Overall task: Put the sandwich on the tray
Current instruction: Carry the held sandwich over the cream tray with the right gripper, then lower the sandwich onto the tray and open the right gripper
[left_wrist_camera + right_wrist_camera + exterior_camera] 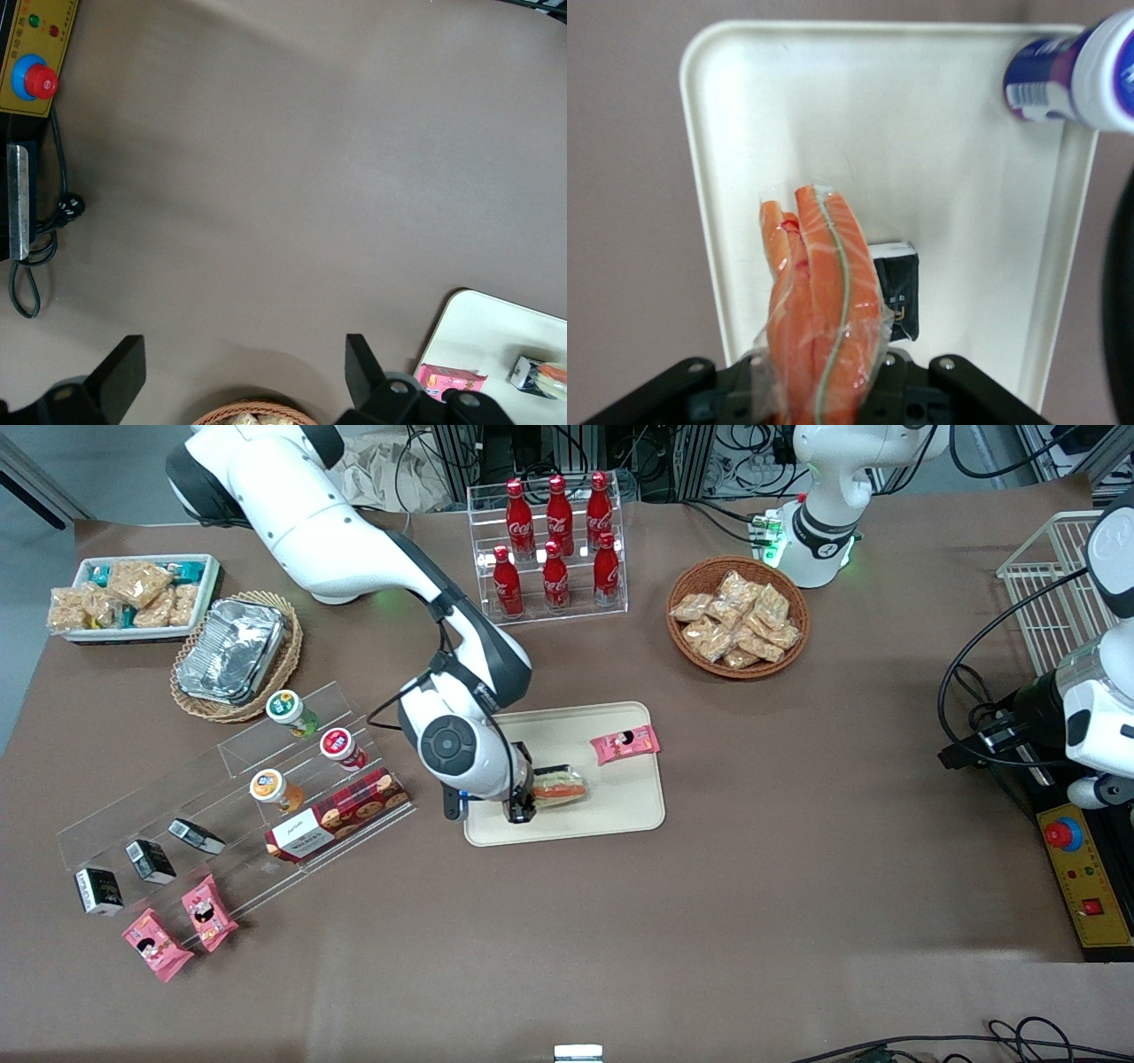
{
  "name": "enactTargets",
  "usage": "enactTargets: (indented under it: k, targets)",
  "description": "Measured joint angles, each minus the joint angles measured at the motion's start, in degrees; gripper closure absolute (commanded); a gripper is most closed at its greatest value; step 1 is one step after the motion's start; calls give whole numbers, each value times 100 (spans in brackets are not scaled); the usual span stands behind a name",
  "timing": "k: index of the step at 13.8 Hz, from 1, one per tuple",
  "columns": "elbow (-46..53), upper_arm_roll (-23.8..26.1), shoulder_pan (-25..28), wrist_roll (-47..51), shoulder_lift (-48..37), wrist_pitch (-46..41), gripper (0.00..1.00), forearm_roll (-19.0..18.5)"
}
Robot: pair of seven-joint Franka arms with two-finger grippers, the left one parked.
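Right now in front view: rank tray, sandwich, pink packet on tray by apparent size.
1. tray: largest.
2. sandwich, held over the tray at the gripper.
3. pink packet: looks close to the sandwich, which is partly hidden, so unsure.

Sandwich (560, 786) in the hand (523, 808) over the tray (611, 806), beside a snack packet (625, 744).

light: even, bright overhead | shadows: soft, faint | glare: foil container (232, 648) | blur: slight, wrist views
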Motion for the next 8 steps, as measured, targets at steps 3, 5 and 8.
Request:
enactTargets:
  k: [3,5,8]
  targets:
    - [3,-5,33,73,123,175,100,0]
    - [4,-36,32,77,190,241,100,0]
    - [8,-69,31,120,281,425,100,0]
